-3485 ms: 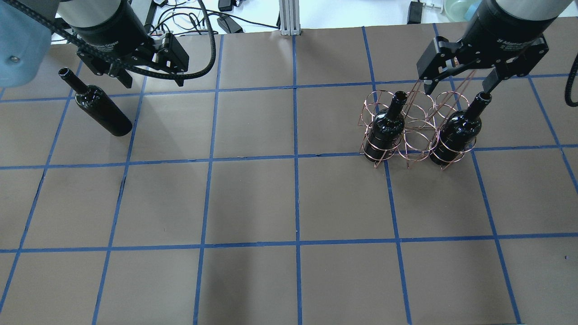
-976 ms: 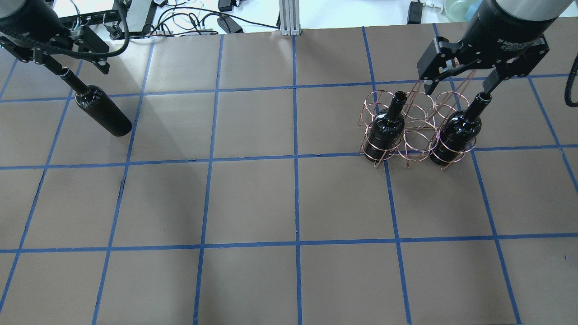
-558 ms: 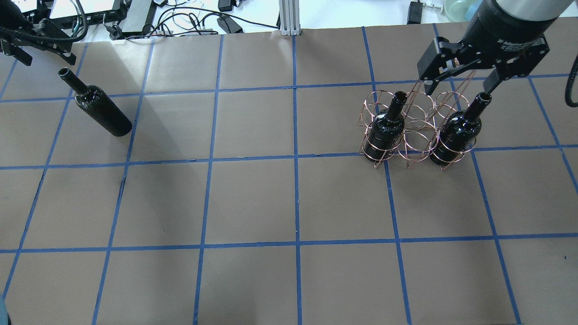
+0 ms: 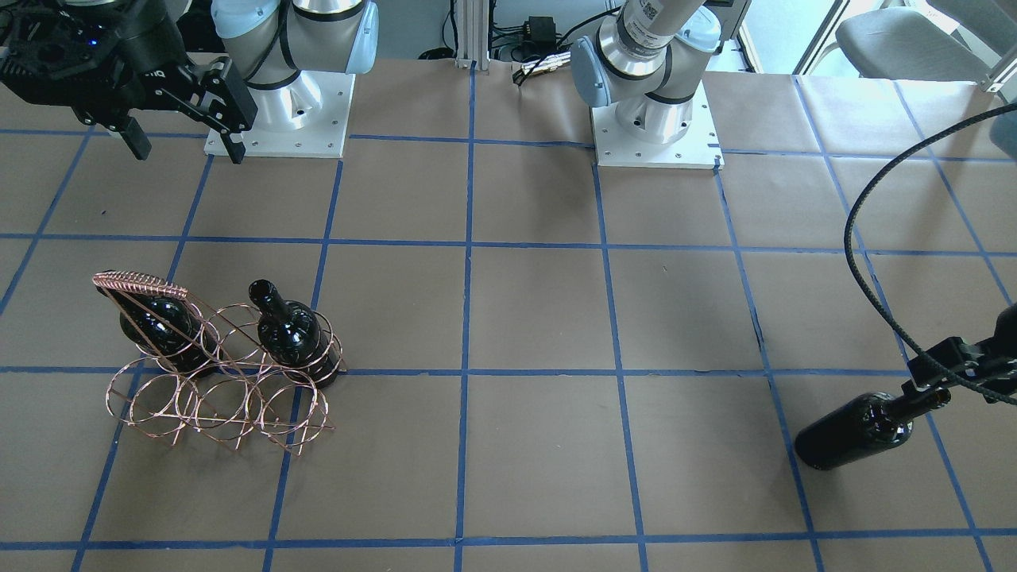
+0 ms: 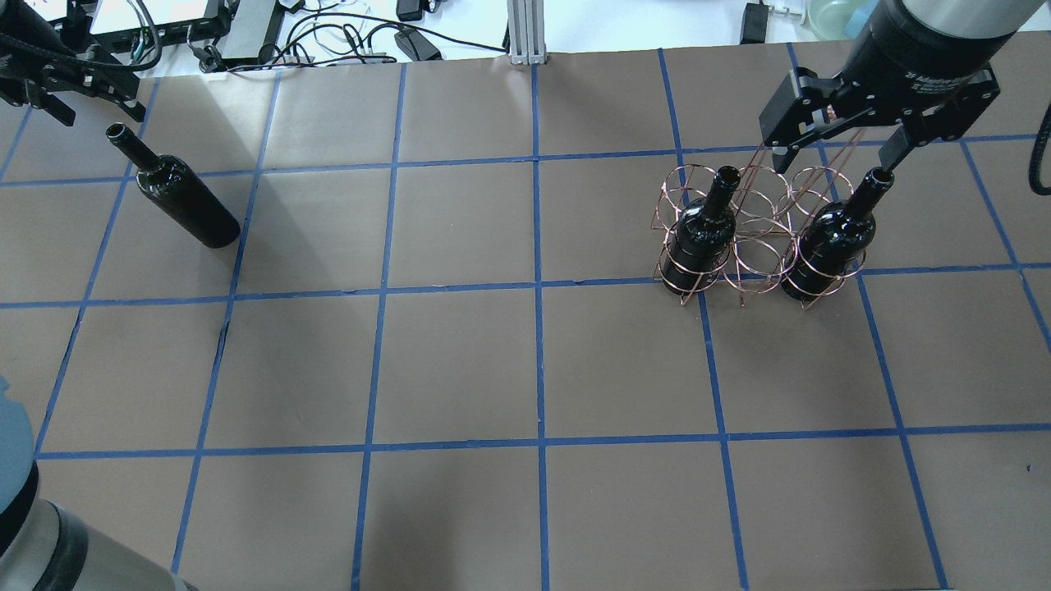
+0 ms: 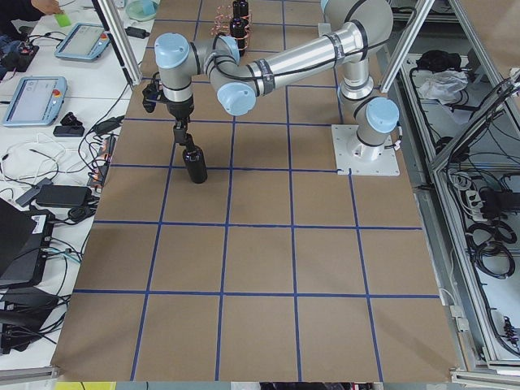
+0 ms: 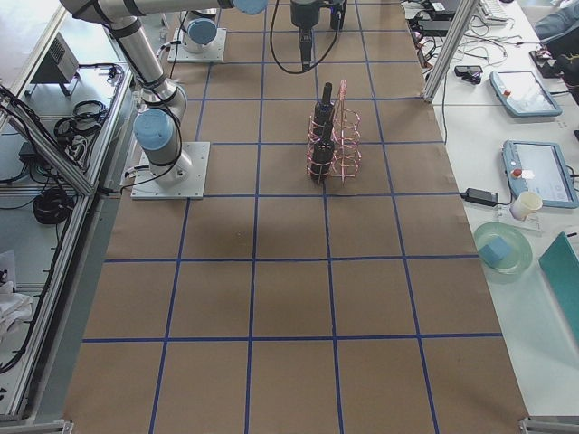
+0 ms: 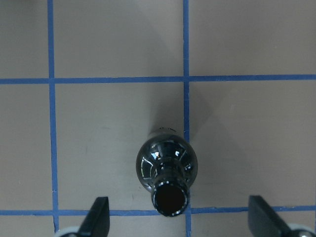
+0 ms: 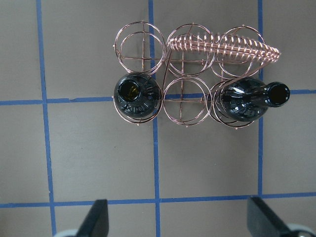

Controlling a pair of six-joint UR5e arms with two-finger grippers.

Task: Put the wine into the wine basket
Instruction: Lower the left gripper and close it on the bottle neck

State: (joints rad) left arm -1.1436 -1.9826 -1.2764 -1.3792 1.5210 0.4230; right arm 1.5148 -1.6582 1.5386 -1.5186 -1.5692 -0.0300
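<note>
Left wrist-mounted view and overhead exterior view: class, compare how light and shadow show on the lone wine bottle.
Left wrist-mounted view: the wine is sharp, its shoulder ringed with bright reflected patches, its mouth black. Overhead exterior view: it looks nearly flat black with a faint shoulder glint; broad soft shadows lie on the table.

I work in a robotics lab. My table is covered in brown paper ruled into squares with blue tape, and my two arm bases are bolted to it on white plates. An aluminium frame post stands at the table's edge. The side desks hold teach pendants, a power brick and tangled cables — bench clutter, with an office chair nearby.
</note>
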